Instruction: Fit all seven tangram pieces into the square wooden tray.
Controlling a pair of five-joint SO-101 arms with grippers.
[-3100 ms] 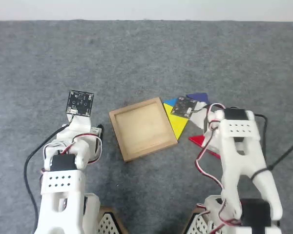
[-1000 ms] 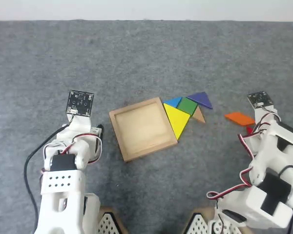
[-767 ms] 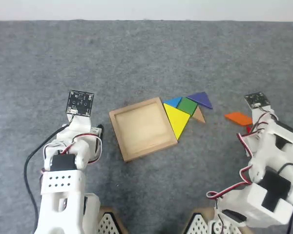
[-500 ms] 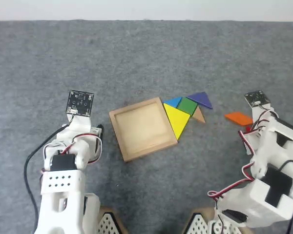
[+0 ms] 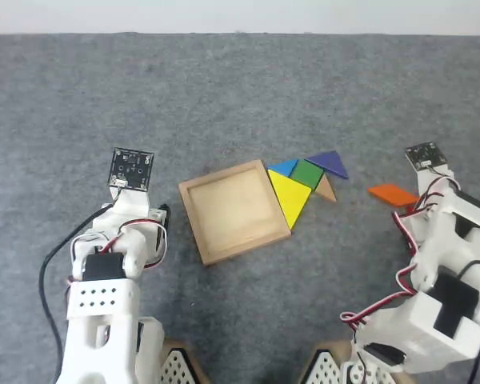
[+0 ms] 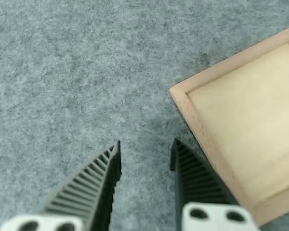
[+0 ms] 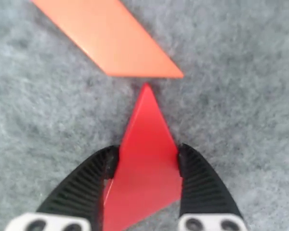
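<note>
Currently | right gripper (image 7: 148, 154) clamped across red triangle (image 7: 145, 130) flanks, likely for a stable lift | orange parallelogram (image 7: 106, 41) just beyond its tip | left gripper (image 6: 145, 155) parted beside tray (image 6: 182, 102) corner, likely on standby

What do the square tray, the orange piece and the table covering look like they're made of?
Tray: pale, unfinished-looking wood with faint grain. Orange piece: smooth, evenly coloured, slight sheen; painted wood or plastic, can't tell which. Table covering: grey felt-like or carpet-like fabric with fuzzy, mottled fibres.
</note>
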